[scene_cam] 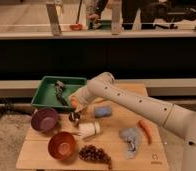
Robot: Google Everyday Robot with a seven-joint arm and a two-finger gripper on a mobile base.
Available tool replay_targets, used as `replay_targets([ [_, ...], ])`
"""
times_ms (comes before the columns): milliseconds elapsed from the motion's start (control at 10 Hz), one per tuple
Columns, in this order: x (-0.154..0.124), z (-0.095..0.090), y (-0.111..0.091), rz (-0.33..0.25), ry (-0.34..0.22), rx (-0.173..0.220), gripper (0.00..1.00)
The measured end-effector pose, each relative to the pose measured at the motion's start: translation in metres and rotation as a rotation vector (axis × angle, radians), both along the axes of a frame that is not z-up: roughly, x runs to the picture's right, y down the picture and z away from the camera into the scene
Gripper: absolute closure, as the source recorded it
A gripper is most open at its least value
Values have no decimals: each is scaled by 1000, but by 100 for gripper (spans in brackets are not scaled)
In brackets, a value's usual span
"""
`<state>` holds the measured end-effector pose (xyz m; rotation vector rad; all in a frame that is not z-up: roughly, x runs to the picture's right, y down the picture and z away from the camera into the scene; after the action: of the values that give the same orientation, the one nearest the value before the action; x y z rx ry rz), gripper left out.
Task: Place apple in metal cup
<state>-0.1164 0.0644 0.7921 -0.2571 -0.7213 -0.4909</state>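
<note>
One-arm reach: held the gripper shut, with no apple clamped in it, above the tabletop [111, 150]. Hung directly over the metal cup [74, 118] and apart from it. Judged the fruit firm, smooth-skinned and light, stiff enough for a squeeze across its widest part, yet round and liable to slip from a shallow pinch or roll once let go. Showed only an orange-red patch at the gripper. Judged the fit tight, given the cup's small mouth; called for a centred, low release to avoid toppling so small a cup. Showed the cup shiny silver-grey, upright, dark inside. Found a white plastic cup [89, 130] on its side just beside it, a purple bowl [44, 120] on the other side, an orange-brown bowl [62, 145] nearer the front edge and dark grapes [95, 153] next to that. Placed a blue sponge [103, 111] under the arm, a grey cloth [131, 138] and a carrot [145, 130] farther out, and a green tray [47, 82] at the back.
</note>
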Motion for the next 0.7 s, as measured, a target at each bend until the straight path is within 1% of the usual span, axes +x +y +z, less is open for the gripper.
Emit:
replay_targets([
  [200, -3, 0, -1, -61, -19, -7, 100],
  [300, -5, -1, -3, -120, -40, 0, 100],
  [400, -7, -4, -5, -186, -68, 15, 100],
  [600, -11, -6, -4, -354, -129, 45, 100],
  [700, -19, -8, -2, -469, -156, 54, 100],
])
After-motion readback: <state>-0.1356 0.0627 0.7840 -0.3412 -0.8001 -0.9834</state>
